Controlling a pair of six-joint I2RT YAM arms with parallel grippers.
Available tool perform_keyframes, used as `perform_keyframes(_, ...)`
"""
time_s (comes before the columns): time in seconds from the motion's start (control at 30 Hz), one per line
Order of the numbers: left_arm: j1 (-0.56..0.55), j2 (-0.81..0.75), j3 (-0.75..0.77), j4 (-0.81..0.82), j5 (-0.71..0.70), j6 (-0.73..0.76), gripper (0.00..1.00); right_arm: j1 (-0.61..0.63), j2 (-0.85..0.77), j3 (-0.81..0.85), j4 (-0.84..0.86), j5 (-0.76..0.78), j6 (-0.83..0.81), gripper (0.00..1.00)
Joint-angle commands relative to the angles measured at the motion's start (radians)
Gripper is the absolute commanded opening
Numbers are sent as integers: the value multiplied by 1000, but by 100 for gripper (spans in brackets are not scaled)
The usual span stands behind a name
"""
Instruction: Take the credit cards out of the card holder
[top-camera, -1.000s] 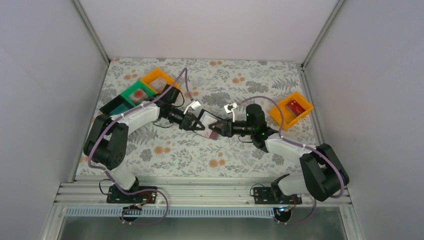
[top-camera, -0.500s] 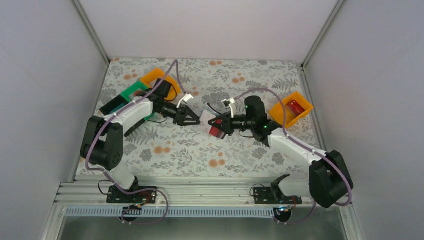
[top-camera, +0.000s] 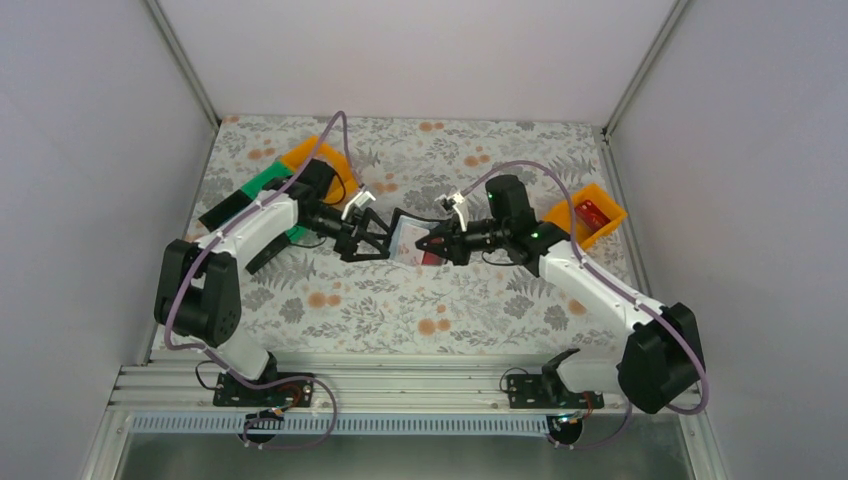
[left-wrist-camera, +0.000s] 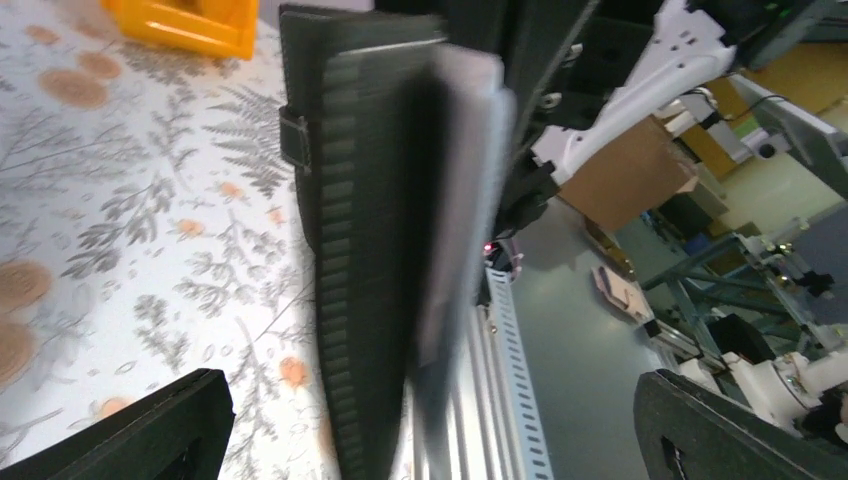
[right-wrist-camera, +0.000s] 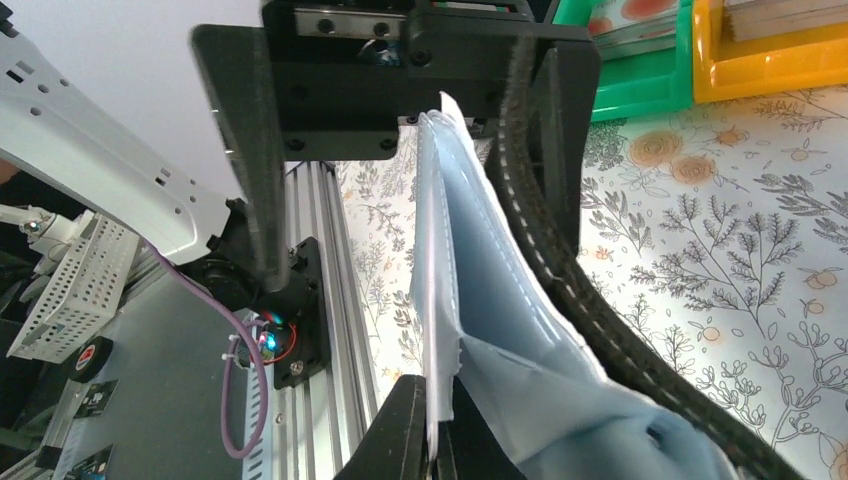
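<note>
White panel walls (top-camera: 420, 60) close in a table (top-camera: 480, 300) covered with a grey and orange floral cloth. Both arms lean in from the near edge and meet over the middle: the left arm (top-camera: 260, 225) from the left, the right arm (top-camera: 590, 285) from the right.

At the far left corner stand an orange tray (top-camera: 300, 155), a green tray (top-camera: 262, 180) and a black tray (top-camera: 222, 212) in a slanting row. Another orange tray (top-camera: 555, 235) sits at the right edge with a red item (top-camera: 592, 212) in it.

The card holder (top-camera: 408, 238) hangs in the air between the two wrists, above the table. The right jaws are clamped on it, pinching a pale bluish inner layer (right-wrist-camera: 440, 300) beside its black stitched edge (right-wrist-camera: 560, 280); whether that layer is a pocket or a card I cannot tell. The left jaws stand wide apart, their black fingers (left-wrist-camera: 150, 430) on either side of the holder without touching it.

One red credit card (top-camera: 432, 258) shows at the holder's near edge.
</note>
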Motion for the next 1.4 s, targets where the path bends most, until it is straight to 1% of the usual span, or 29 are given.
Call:
perform_keyframes(0.0,-39,-24,28,-77,105,153,99,9,31,54,-22,-39,-39,4)
perform_keyframes(0.1,-57,-19,22,-8,78,71,91,21,47,70,-14,-42,-34,4)
perform_keyframes(0.17,-60,-12,24,-1,77,59,77,28,55,79,-17,-41,-37,4)
perform_keyframes(0.2,-60,-10,25,0,75,58,69,30,57,80,-17,-42,-38,4)
perform_keyframes(0.27,-60,-11,20,7,68,53,48,32,53,79,-12,-43,-39,4)
perform_keyframes(0.33,-60,-12,15,11,67,52,20,31,50,75,-7,-40,-40,4)
perform_keyframes(0.37,-60,-12,15,11,65,51,8,32,46,73,-1,-36,-37,7)
perform_keyframes(0.4,-58,-12,15,10,62,49,3,31,40,66,6,-29,-31,12)
perform_keyframes(0.47,-57,-13,18,10,56,48,2,27,11,40,34,-22,-13,24)
perform_keyframes(0.53,-51,-18,18,7,63,53,2,17,-31,-11,85,-7,16,32)
perform_keyframes(0.57,-48,-20,19,2,69,57,2,10,-52,-44,126,10,36,34)
perform_keyframes(0.63,-44,-19,27,-13,81,71,2,0,-85,-106,188,28,81,35)
perform_keyframes(0.7,-42,-21,31,-28,92,92,2,-4,-103,-153,239,32,123,34)
perform_keyframes(0.77,-43,-22,30,-36,102,104,2,-5,-106,-170,285,39,163,27)
perform_keyframes(0.83,-43,-23,33,-39,106,106,2,-5,-97,-168,303,54,191,22)
perform_keyframes(1.07,-43,-22,31,-39,111,107,2,5,-35,-166,372,54,242,19)
perform_keyframes(1.23,-43,-26,38,-56,114,122,3,13,5,-144,341,62,218,11)
perform_keyframes(1.3,-43,-29,38,-63,113,132,2,14,-3,-150,329,64,204,11)
perform_keyframes(1.37,-43,-28,39,-64,114,134,2,13,-16,-160,315,55,189,13)
